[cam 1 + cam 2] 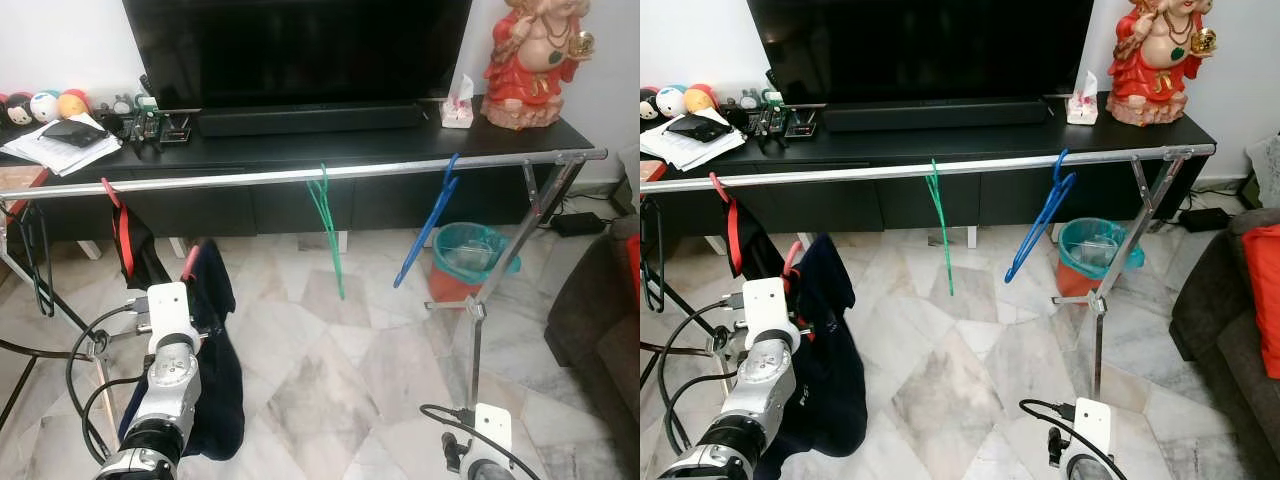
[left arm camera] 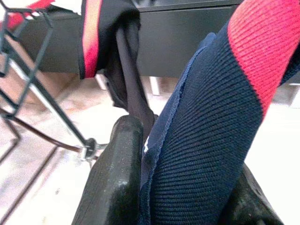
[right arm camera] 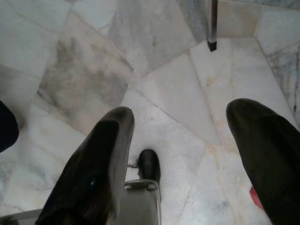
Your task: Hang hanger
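A silver clothes rail (image 1: 300, 176) runs across in front of the TV cabinet. A green hanger (image 1: 328, 225) and a blue hanger (image 1: 428, 225) hang bare on it, and a red hanger (image 1: 120, 232) with a dark garment hangs near its left end. Below the rail, left of middle, my left gripper (image 2: 187, 154) is shut on a navy garment (image 1: 215, 370) that drapes from a pink-red hanger, whose hook (image 1: 189, 262) points up toward the rail. My right gripper (image 3: 183, 112) hangs low at the right, open over the floor with nothing in it.
The black cabinet (image 1: 300, 150) carries a TV, papers, small toys, a tissue box and a red statue (image 1: 535, 60). An orange-red bin with a teal liner (image 1: 470, 262) stands behind the rail's right leg (image 1: 500, 270). A dark sofa (image 1: 600, 330) is at the right. Cables (image 1: 80, 350) trail at the left.
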{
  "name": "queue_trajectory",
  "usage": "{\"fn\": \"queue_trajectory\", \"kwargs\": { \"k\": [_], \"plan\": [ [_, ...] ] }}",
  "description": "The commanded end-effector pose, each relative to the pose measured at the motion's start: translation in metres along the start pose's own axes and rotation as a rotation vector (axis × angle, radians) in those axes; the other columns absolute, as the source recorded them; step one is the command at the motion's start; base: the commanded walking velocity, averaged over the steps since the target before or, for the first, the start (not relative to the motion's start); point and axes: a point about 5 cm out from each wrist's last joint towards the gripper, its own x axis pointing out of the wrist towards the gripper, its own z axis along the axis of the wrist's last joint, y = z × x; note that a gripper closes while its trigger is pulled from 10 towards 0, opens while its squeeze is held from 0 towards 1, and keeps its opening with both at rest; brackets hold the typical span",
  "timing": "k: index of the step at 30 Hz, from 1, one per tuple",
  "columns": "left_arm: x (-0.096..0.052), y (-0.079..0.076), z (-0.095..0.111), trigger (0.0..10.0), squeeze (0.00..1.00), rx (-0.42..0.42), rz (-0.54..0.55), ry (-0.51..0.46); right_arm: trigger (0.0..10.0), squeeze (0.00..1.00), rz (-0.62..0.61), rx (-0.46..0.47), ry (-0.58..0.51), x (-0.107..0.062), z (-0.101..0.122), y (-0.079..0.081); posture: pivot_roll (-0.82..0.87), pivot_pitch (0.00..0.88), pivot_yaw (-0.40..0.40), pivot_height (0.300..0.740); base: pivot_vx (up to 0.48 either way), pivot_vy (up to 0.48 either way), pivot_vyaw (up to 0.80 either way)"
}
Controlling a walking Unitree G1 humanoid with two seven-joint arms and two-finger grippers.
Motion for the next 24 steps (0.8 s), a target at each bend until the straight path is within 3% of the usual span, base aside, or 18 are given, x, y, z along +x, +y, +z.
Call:
{"fn": "queue_trajectory", "kwargs": {
  "k": [1,5,7,12,24],
  "plan": [
    [0.003,0.009,0.002,10.0,0.00,0.032,0.055,-0.009,10.0,0.00,0.001,-0.004,0.015,0.000,-0.003,0.000,0.03,0.000,0.011,0.740,0.000,0.000,0.00],
    [0.003,0.009,0.003,10.0,0.00,0.025,0.061,-0.016,10.0,0.00,0.002,-0.007,0.016,0.000,-0.003,0.000,0.03,0.000,0.011,0.740,0.000,0.000,0.00],
    [0.000,-0.009,0.009,10.0,0.00,-0.042,-0.077,-0.056,10.0,0.00,0.004,-0.010,0.015,0.000,-0.003,0.001,0.03,0.000,0.010,0.740,0.000,0.000,0.00],
    [-0.007,-0.031,0.018,10.0,0.00,-0.081,-0.229,-0.120,10.0,0.00,0.007,-0.012,0.014,0.000,-0.003,0.002,0.02,0.000,0.013,0.740,0.000,0.000,0.00],
    [-0.007,-0.032,0.019,10.0,0.00,-0.089,-0.257,-0.135,10.0,0.00,0.006,-0.009,0.022,-0.001,-0.005,0.002,0.02,0.000,0.015,0.740,0.020,0.000,0.00]
  ]
}}
